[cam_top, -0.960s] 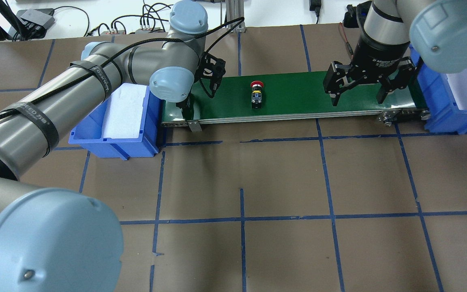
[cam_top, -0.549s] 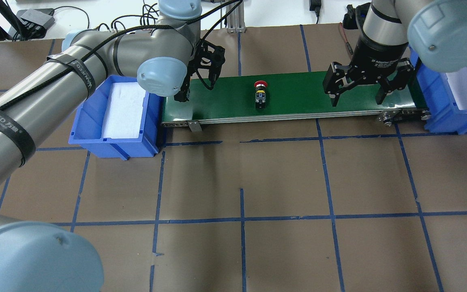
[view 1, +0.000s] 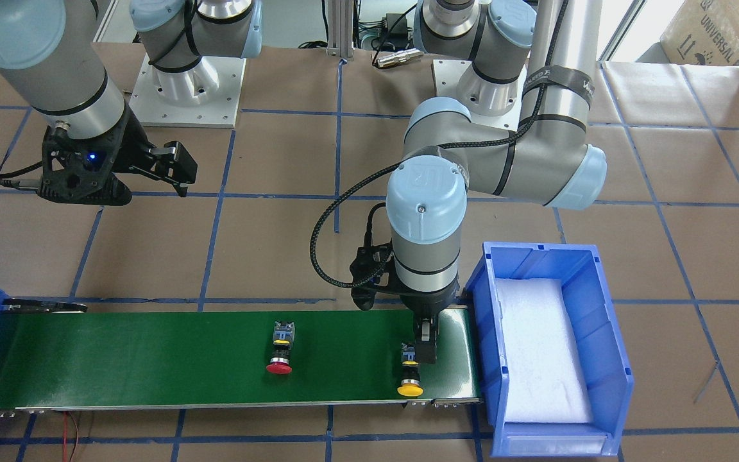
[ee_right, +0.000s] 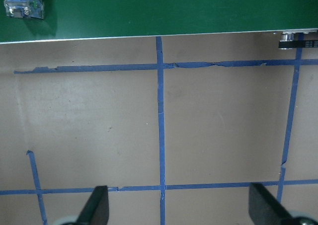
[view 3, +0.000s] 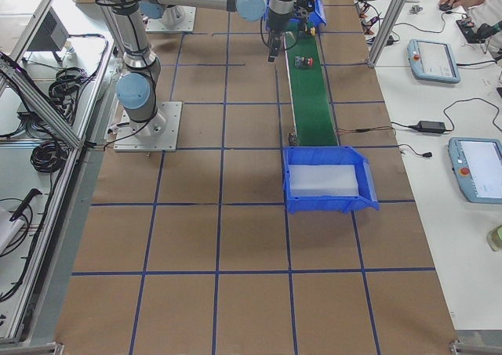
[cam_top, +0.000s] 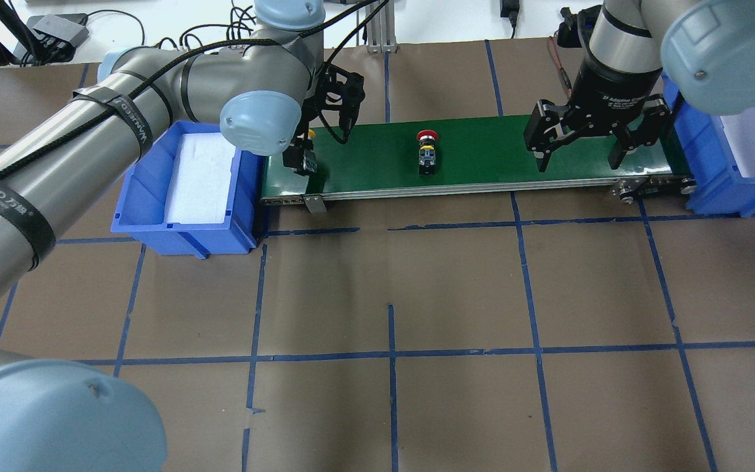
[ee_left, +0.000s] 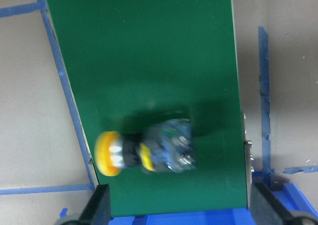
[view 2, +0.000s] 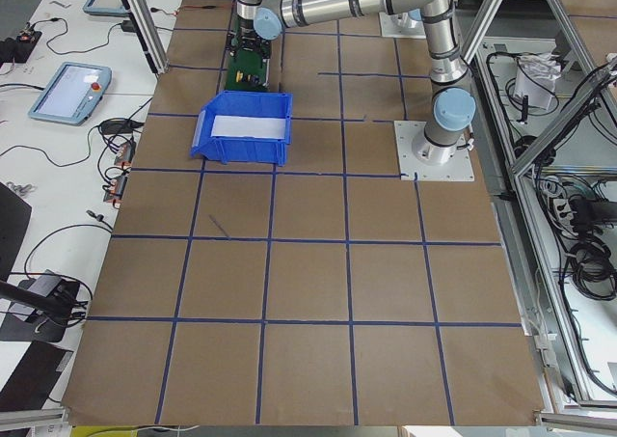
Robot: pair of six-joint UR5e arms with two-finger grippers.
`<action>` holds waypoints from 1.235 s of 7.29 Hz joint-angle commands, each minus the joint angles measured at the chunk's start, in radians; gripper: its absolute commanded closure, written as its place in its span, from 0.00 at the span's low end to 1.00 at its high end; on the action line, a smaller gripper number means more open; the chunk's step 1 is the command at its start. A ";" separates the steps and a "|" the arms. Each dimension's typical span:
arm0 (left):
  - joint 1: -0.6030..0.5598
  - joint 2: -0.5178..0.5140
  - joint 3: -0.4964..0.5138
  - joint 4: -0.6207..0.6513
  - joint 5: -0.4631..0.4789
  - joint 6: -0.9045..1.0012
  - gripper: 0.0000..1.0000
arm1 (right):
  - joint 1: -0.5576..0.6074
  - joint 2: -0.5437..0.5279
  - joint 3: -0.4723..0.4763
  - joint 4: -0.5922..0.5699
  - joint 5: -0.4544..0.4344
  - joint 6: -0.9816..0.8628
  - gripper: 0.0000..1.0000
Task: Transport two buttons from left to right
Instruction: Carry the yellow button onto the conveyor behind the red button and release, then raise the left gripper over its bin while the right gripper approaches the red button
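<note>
The yellow-capped button (ee_left: pixel 144 153) lies on its side at the left end of the green conveyor belt (cam_top: pixel 482 154); it also shows in the front view (view 1: pixel 410 372). My left gripper (ee_left: pixel 181 207) is open right above it, fingers wide apart and holding nothing; it also shows in the front view (view 1: pixel 425 343). The red-capped button (cam_top: pixel 426 147) lies mid-belt and also shows in the front view (view 1: pixel 280 351). My right gripper (cam_top: pixel 579 157) is open and empty, hovering over the table in front of the belt's right part. Its wrist view catches the red button's body (ee_right: pixel 22 6) at the top left.
A blue bin with white foam (cam_top: pixel 184 229) stands at the belt's left end. A second blue bin (cam_top: pixel 712 190) stands at the right end. Brown table paper with blue tape lines (cam_top: pixel 390 295) lies in front of the belt.
The red button has drifted right along the belt. The left arm has pulled back, and the yellow button now shows on the belt under its gripper. The right gripper has stayed put.
</note>
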 commanded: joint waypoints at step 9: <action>0.099 0.401 -0.077 -0.301 -0.091 -0.873 0.00 | -0.052 0.057 -0.011 -0.029 -0.009 -0.021 0.00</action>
